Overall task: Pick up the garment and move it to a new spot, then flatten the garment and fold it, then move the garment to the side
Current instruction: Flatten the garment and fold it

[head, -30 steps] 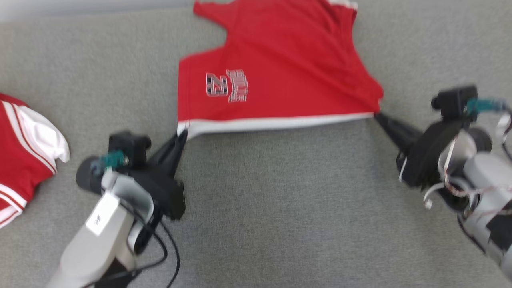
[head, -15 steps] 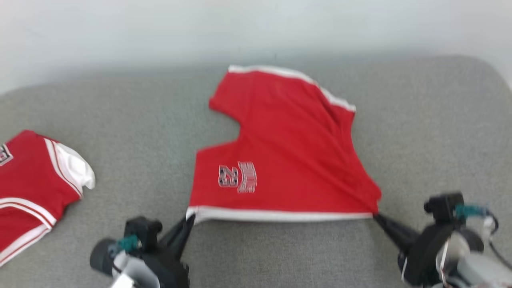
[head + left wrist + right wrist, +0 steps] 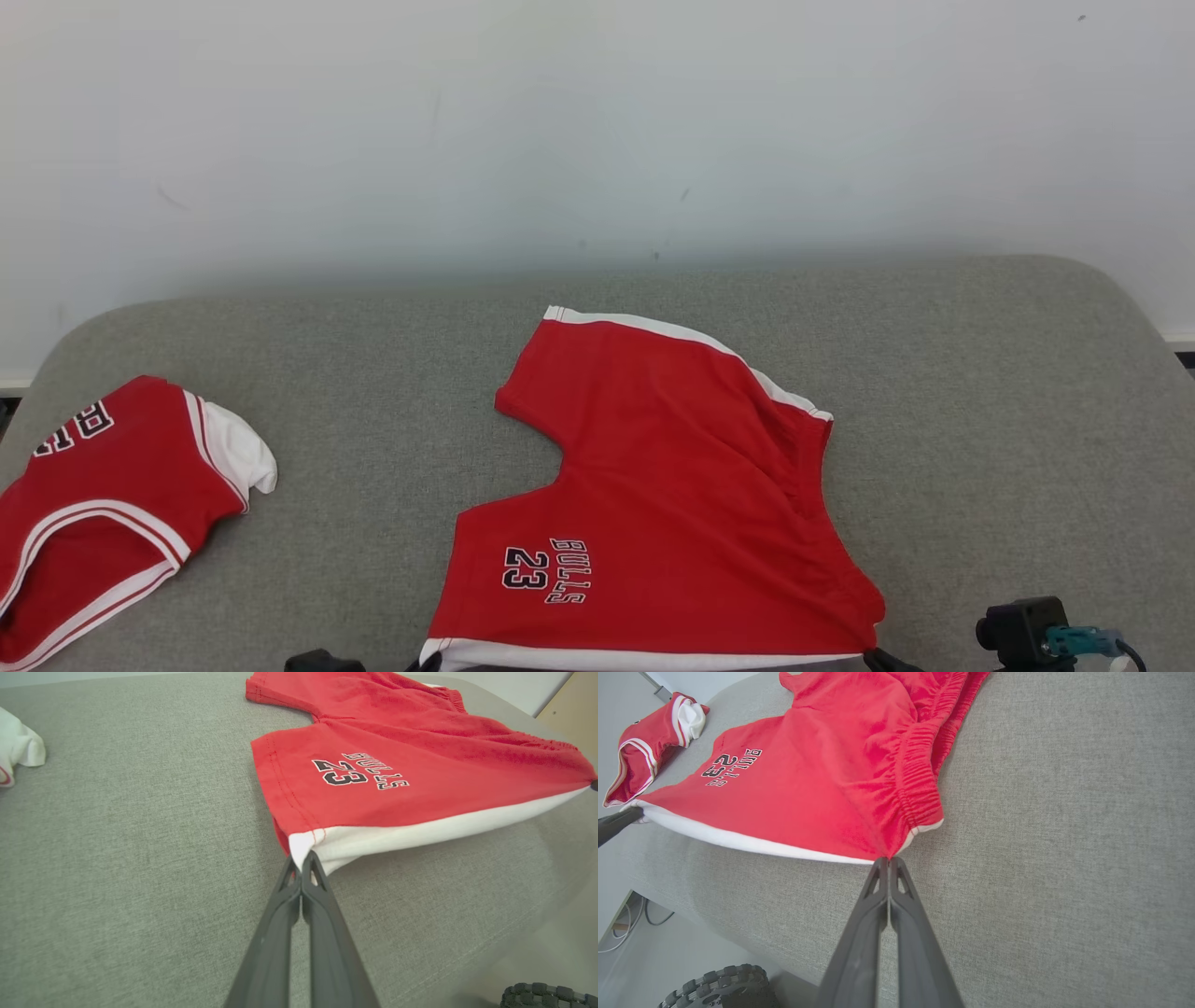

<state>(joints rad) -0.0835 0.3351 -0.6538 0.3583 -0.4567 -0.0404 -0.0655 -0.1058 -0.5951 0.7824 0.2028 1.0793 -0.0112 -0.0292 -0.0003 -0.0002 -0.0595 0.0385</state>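
The garment [image 3: 653, 504] is a pair of red shorts with white trim and "BULLS 23" print, spread on the grey padded table [image 3: 980, 420]. My left gripper [image 3: 302, 858] is shut on the white hem corner of the garment [image 3: 373, 779]. My right gripper [image 3: 888, 860] is shut on the opposite corner of the garment [image 3: 808, 779], by the elastic waistband. The white edge is stretched taut between them, slightly off the surface. In the head view the left gripper [image 3: 429, 661] and right gripper [image 3: 878, 659] just show their tips at the bottom edge.
A second red and white garment [image 3: 103, 504] lies crumpled at the table's left end. A white wall rises behind the table. The table's near edge drops to the floor, where a black wheel [image 3: 724, 984] shows.
The head camera has tilted up, so the whole picture slid down and the wall came into view. Both grippers keep their hold on the garment's near corners.
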